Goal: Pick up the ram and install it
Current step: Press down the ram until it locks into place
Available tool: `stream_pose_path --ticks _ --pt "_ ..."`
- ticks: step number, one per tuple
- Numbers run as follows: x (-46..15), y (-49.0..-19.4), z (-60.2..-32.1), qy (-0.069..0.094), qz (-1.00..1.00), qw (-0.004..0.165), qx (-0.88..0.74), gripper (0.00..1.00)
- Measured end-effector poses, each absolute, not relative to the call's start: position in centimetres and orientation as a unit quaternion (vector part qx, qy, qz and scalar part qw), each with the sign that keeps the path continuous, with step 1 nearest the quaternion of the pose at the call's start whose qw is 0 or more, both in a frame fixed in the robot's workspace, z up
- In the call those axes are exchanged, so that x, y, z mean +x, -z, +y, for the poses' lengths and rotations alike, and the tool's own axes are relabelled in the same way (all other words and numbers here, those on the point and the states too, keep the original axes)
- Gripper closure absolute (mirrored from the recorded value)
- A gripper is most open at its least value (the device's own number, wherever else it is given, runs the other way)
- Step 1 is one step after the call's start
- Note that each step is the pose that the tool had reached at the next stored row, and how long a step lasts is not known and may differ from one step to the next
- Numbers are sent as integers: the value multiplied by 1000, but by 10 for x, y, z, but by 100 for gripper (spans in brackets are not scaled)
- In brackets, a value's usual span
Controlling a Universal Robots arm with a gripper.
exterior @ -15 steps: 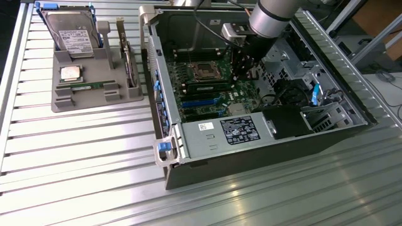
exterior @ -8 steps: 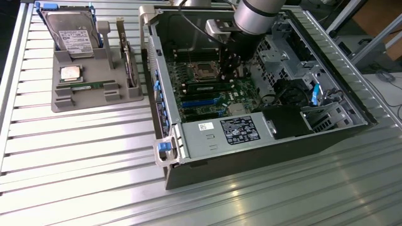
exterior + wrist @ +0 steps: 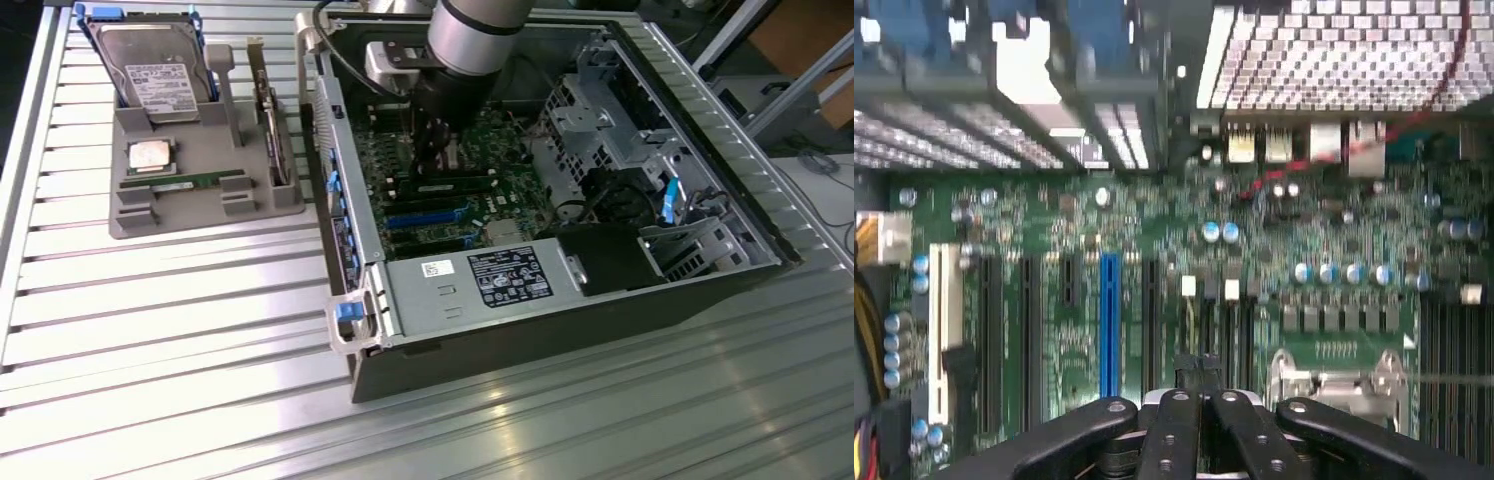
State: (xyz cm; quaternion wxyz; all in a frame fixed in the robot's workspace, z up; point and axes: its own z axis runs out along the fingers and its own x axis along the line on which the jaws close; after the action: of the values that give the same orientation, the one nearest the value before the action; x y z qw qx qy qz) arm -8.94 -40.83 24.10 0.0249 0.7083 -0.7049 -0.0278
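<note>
The ram (image 3: 183, 182), a thin green stick, lies flat in the front slot of the grey holder (image 3: 134, 225) at the exterior view's left, outside the computer case. My gripper (image 3: 435, 160) hangs inside the open case (image 3: 400, 300), low over the green motherboard (image 3: 400, 150) and well away from the ram. In the wrist view its black fingers (image 3: 1176, 420) are pressed together with nothing between them, and the gripper (image 3: 1199, 372) hovers over the board near the silver processor socket (image 3: 1334, 375). A long dark module (image 3: 449, 187) sits in a board slot just in front of the gripper.
The holder also carries a silver hard drive (image 3: 150, 65), a square processor chip (image 3: 150, 155) and upright cards (image 3: 274, 125). Inside the case are the power supply (image 3: 487, 285), drive cages (image 3: 601, 110) and a blue expansion slot (image 3: 1110, 320). Ribbed aluminium table (image 3: 160, 330) surrounds everything.
</note>
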Motion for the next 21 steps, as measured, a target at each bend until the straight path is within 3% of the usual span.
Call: stream_pose_path --ticks 15,21 --pt "-95 -236 -408 28 -705 25 708 90" --pt "-52 -237 -408 31 -705 28 708 90"
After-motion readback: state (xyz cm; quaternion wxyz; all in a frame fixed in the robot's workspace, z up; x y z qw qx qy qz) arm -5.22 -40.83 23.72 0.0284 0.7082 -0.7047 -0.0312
